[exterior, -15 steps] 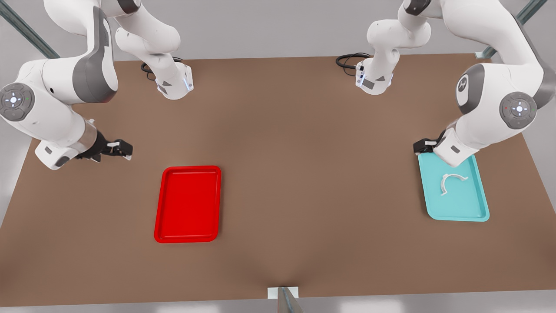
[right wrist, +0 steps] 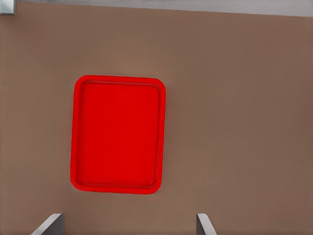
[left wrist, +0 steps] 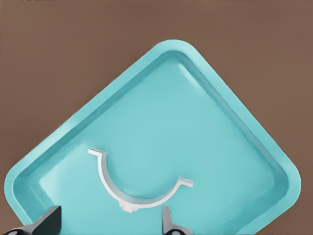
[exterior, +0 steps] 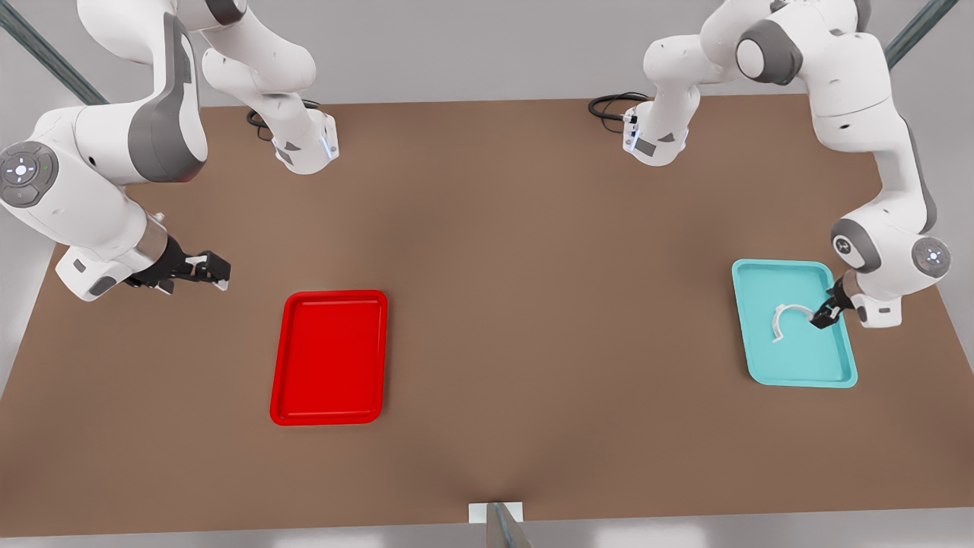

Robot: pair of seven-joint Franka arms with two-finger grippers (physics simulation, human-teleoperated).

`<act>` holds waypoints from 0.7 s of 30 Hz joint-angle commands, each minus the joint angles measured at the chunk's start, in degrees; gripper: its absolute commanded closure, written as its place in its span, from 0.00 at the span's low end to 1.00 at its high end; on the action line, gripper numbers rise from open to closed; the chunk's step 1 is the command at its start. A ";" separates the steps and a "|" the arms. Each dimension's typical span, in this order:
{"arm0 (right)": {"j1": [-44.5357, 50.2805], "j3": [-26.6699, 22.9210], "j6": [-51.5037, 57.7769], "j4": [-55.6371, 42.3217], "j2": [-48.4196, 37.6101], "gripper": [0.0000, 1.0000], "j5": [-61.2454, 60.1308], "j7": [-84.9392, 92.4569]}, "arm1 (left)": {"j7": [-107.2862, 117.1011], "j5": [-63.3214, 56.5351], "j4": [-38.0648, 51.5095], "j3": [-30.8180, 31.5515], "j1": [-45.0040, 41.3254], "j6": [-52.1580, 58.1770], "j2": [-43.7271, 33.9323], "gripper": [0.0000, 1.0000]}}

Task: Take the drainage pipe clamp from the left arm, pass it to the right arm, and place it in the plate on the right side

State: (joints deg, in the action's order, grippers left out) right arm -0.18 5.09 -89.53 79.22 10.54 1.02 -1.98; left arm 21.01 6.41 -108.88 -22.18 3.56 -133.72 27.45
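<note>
The drainage pipe clamp (exterior: 784,307), a thin white half-ring with end tabs, lies loose in a teal tray (exterior: 799,358) at the front view's right. My left gripper (exterior: 825,312) hangs low over that tray's outer side, right beside one end of the clamp. In the left wrist view the clamp (left wrist: 128,201) rests on the teal tray (left wrist: 195,122) just ahead of the open left gripper (left wrist: 108,224). My right gripper (exterior: 217,268) waits open above the table at the front view's left, short of the red plate (exterior: 329,358). The right wrist view shows the red plate (right wrist: 117,134) beyond the right gripper (right wrist: 127,225).
Both arm bases (exterior: 304,148) (exterior: 654,141) stand at the table's far edge with black cables (exterior: 609,103) beside them. A small white bracket (exterior: 494,514) sits at the near edge. Bare brown tabletop (exterior: 548,304) separates the two trays.
The left arm has swung from the teal tray's far corner to its outer side and come down beside the clamp. The right gripper has shifted very slightly.
</note>
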 commanded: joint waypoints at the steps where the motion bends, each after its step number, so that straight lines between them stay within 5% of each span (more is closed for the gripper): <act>1: 0.00 0.01 -0.30 -0.03 0.00 0.00 -0.06 -0.39 | 16.17 2.03 -0.19 -0.05 1.36 -13.85 1.91 0.00; 6: -0.09 0.01 -0.30 -0.03 0.00 0.00 -0.06 -0.39 | 6.42 14.86 -3.27 -0.05 2.16 -13.59 3.05 0.00; 15: -0.09 0.01 -0.30 -0.03 0.00 0.00 -0.06 -0.39 | 0.36 15.12 -6.35 -0.05 3.12 -13.24 5.77 0.03; 18: -0.09 0.01 -0.30 -0.03 0.09 0.00 -0.06 -0.39 | -0.18 15.12 -6.26 -0.05 3.56 -13.24 6.30 0.25; 21: -0.09 0.01 -0.30 -0.03 0.09 0.00 -0.06 -0.39 | -0.18 15.03 -6.17 -0.05 3.65 -13.24 6.65 0.36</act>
State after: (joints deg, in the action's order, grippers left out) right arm -0.27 5.08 -89.84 79.22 10.70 1.00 -2.26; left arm 22.49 21.50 -115.07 -22.22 7.23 -146.61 34.08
